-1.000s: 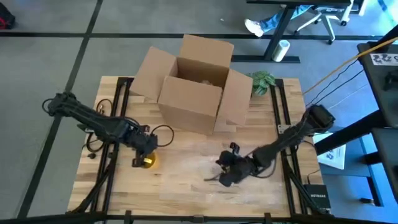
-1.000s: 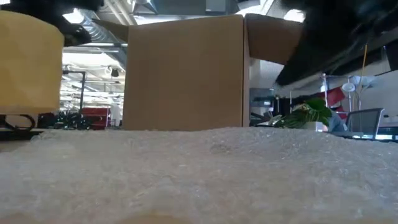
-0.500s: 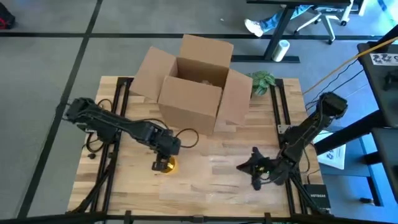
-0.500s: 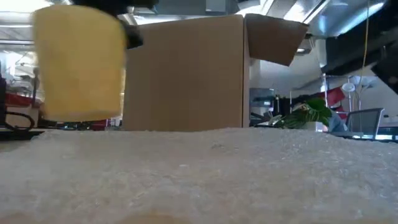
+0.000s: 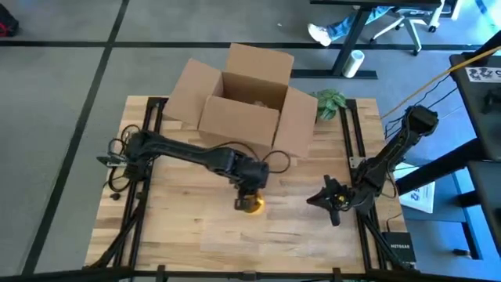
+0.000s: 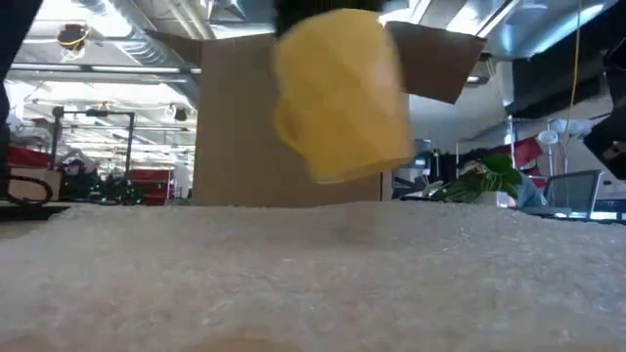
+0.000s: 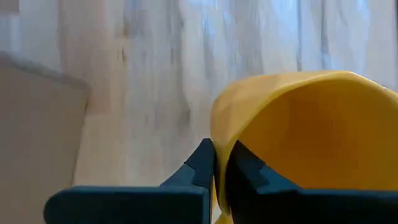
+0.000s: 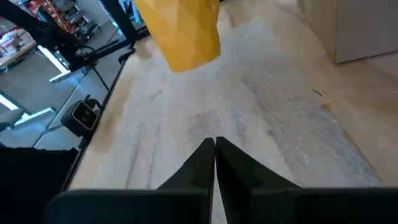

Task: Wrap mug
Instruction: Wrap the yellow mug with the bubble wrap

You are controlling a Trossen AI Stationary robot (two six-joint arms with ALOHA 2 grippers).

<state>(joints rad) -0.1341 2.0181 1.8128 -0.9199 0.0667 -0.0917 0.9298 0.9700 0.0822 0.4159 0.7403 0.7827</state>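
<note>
The yellow mug point(image 5: 251, 205) hangs over the middle of the table, with my left gripper point(image 5: 249, 190) shut on its rim. In the low view the mug point(image 6: 342, 93) floats tilted above a clear bubble-wrap sheet point(image 6: 313, 274) that lies flat on the wood. The left wrist view looks into the mug's mouth point(image 7: 311, 143). My right gripper point(image 5: 322, 200) is shut and holds nothing, low over the table toward the right edge. Its wrist view shows the mug point(image 8: 180, 31) farther off over the sheet point(image 8: 249, 106). My left gripper pinches the mug's wall at the rim point(image 7: 219, 134), one finger inside the mug and one outside. The fingers come from above, slanting down. The mug hangs below them, lifted clear of the sheet and tilted.
An open cardboard box point(image 5: 246, 106) stands at the far middle of the table, its flaps spread. A small green plant point(image 5: 329, 102) sits to its right. Cables lie by the left arm's base point(image 5: 117, 172). Bare wood stretches along the near edge point(image 5: 235, 243).
My left gripper has carried the mug from the table's left part toward the right, to the middle over the bubble wrap, keeping it lifted. My right gripper has drawn back toward the table's right edge, off the sheet.
</note>
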